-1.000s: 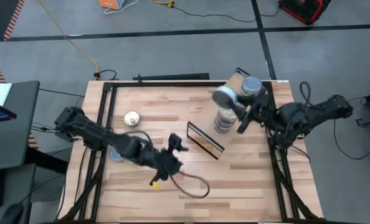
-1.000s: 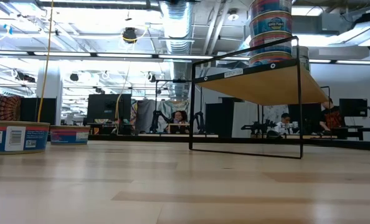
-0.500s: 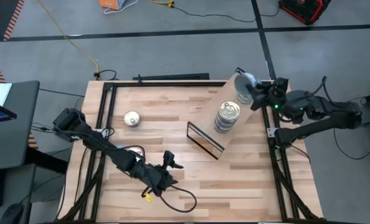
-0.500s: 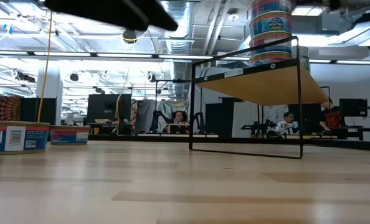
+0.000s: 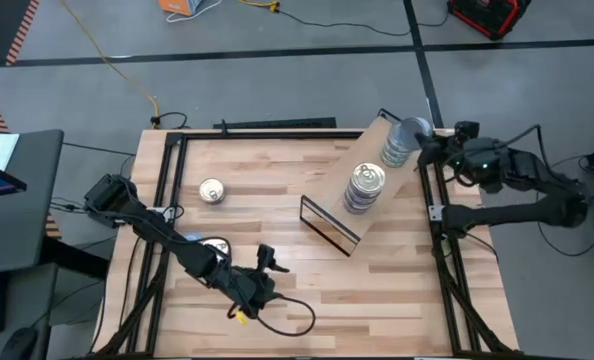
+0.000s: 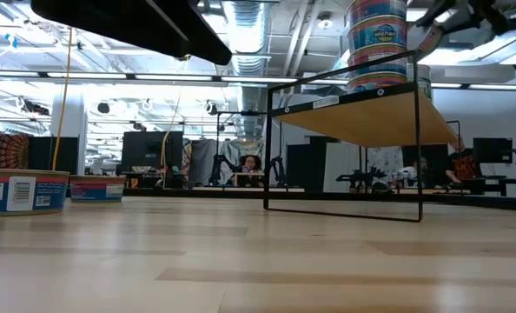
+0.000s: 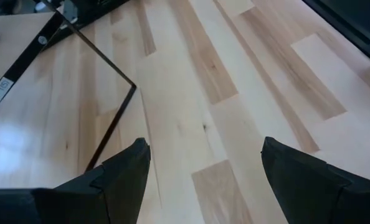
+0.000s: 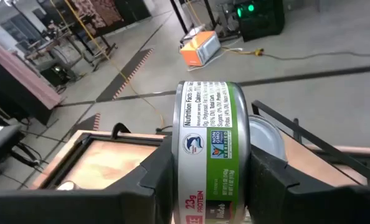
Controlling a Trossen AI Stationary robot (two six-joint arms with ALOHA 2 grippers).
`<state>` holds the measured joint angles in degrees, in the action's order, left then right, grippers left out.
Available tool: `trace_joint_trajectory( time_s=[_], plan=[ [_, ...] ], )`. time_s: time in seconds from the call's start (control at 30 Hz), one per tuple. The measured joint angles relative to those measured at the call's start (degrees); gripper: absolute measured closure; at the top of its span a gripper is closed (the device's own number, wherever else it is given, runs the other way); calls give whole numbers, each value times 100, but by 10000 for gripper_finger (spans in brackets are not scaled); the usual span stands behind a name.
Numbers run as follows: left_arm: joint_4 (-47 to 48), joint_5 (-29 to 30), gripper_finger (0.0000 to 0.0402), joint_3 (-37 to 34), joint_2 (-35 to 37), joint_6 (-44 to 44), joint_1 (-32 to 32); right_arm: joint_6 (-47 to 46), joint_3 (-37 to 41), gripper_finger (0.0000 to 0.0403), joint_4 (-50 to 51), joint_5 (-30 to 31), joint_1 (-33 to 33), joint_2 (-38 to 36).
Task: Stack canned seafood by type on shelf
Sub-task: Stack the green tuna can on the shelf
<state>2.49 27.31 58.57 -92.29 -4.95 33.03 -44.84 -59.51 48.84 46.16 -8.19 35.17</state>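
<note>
**Right gripper clamping a tin above the shelf's far corner**

The right gripper is squeezing a green-labelled tin on edge between its two dark fingers, hovering at the far right corner of the shelf. In the high view this gripper is sitting just beside a short stack of tins on the shelf's far end. A taller stack is standing near the middle of the board. Three loose tins are lying on the tabletop: a gold-lidded one near the left edge, and two more partly hidden by the left arm. The left gripper is hanging over bare tabletop near the front, fingers spread wide and holding nothing.
</note>
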Motion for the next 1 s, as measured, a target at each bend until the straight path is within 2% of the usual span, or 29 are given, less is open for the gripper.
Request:
trace_joint_trajectory(
  time_s=[0.27,0.53,0.73,1.0],
  plan=[
    [-319,39,109,0,0,21,-25,312,67,228,-588,-864,-641,-217],
    [-331,38,109,0,0,107,-25,487,927,236,-1428,-1563,-1424,-853],
    [-328,37,109,0,-2,85,-16,490,1595,231,-2571,-2472,-2098,-1356],
    [-324,33,109,0,-2,98,-100,173,2158,229,-3117,-3191,-2905,-1306]
  ],
)
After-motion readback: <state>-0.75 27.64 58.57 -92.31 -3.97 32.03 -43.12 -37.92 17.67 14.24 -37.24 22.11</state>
